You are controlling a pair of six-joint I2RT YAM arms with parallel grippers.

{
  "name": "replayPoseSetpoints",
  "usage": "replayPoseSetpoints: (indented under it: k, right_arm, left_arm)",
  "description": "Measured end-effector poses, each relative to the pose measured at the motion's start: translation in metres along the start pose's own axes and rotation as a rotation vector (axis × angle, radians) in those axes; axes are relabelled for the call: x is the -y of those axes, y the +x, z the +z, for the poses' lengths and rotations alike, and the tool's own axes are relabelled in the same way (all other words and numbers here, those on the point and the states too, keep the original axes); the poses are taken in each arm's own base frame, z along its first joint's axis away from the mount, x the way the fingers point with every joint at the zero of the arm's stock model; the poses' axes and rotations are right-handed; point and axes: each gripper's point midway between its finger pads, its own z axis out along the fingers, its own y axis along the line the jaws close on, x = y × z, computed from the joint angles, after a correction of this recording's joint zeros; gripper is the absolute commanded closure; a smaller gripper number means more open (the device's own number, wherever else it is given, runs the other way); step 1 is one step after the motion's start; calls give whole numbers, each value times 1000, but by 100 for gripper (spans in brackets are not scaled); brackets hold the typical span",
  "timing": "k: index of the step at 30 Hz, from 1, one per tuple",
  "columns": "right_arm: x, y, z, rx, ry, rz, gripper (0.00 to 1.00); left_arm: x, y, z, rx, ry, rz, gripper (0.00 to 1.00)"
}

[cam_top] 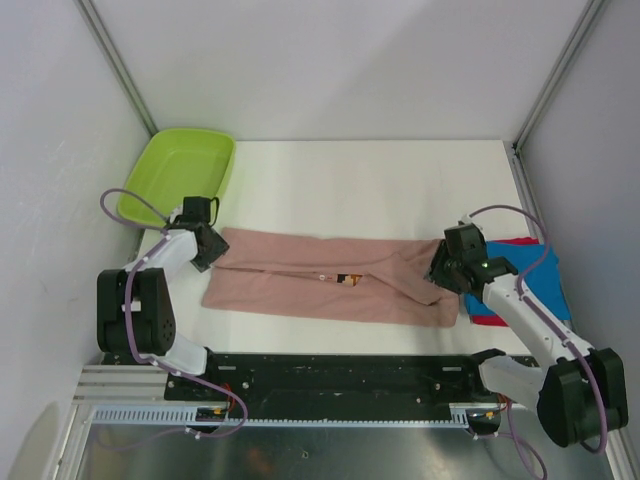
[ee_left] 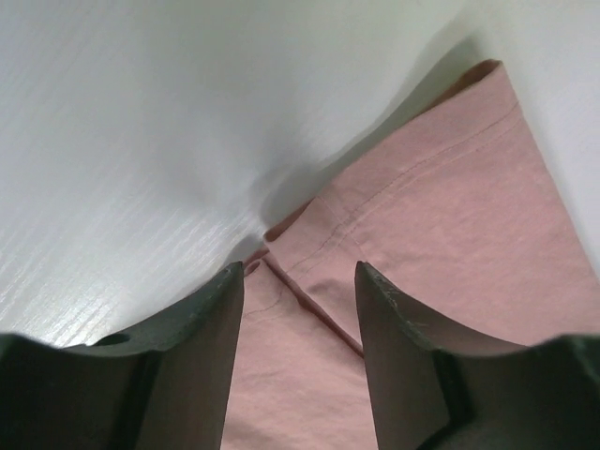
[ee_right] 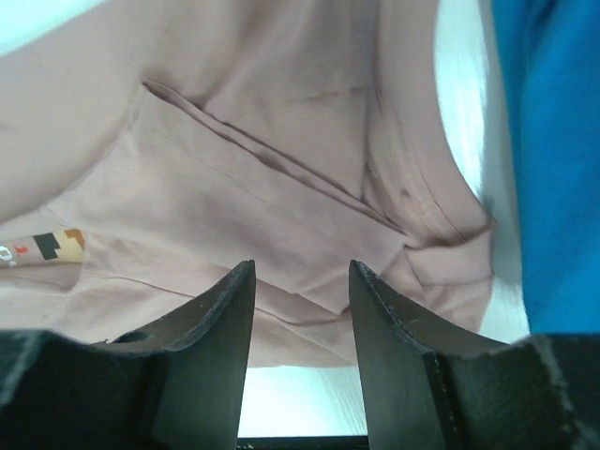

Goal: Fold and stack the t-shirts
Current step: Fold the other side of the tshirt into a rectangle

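Observation:
The dusty pink t-shirt (cam_top: 330,277) lies on the white table, folded lengthwise into a long strip, with a bit of its brown-orange print (cam_top: 349,280) showing at the middle seam. My left gripper (cam_top: 209,252) is open just above the strip's left end, hems between its fingers in the left wrist view (ee_left: 300,281). My right gripper (cam_top: 441,268) is open over the strip's right end, with folded cloth (ee_right: 300,244) between its fingers. A blue folded shirt (cam_top: 520,268) on a red one (cam_top: 487,318) lies at the right.
A lime-green plastic tub (cam_top: 180,170) stands at the back left, just behind the left arm. White walls close in the table at the back and sides. The black arm base rail (cam_top: 340,372) runs along the near edge.

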Motion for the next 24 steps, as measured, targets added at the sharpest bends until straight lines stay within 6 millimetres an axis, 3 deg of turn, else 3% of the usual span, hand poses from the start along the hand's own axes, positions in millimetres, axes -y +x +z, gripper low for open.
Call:
replayPoseSetpoints:
  k: [3, 14, 24]
  right_arm:
    - [-12, -9, 8, 7, -15, -22, 52]
    - [-76, -42, 67, 16, -46, -144, 52]
    - [-77, -31, 105, -27, 16, -196, 56]
  left_arm:
    - [2, -1, -4, 2, 20, 14, 42]
    - [24, -8, -17, -6, 121, 77, 42]
    - [31, -3, -15, -34, 143, 97, 44]
